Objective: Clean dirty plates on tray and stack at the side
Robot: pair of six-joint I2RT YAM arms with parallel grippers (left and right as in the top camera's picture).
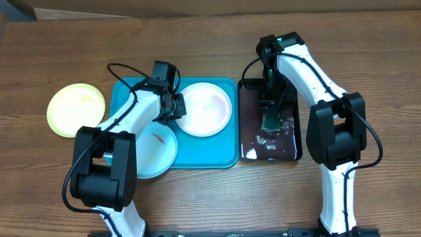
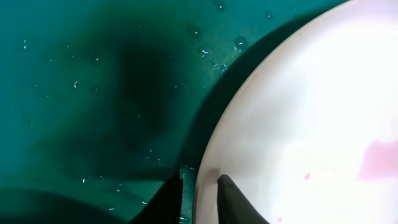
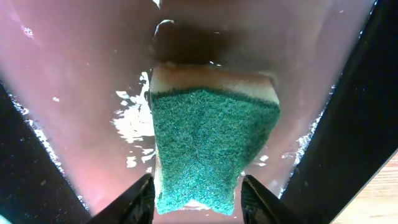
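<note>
The turquoise tray (image 1: 223,155) holds the white plate (image 1: 205,108) and, at its front left, a pale blue plate (image 1: 154,153) with a small reddish bit. A yellow-green plate (image 1: 75,108) lies on the table left of the tray. My left gripper (image 1: 176,108) straddles the white plate's (image 2: 311,124) left rim; its jaws (image 2: 199,200) stand slightly open, one finger on the plate, the other over the tray (image 2: 93,93). My right gripper (image 3: 198,202) is open inside the black bin (image 1: 247,125), with a green sponge (image 3: 211,149) lying loose between its fingers.
The bin's wet floor (image 3: 81,93) carries white foam flecks, and its black walls (image 3: 360,124) rise on both sides of the right gripper. A pink smear (image 2: 376,158) marks the white plate. Wooden table surrounds the tray and the bin.
</note>
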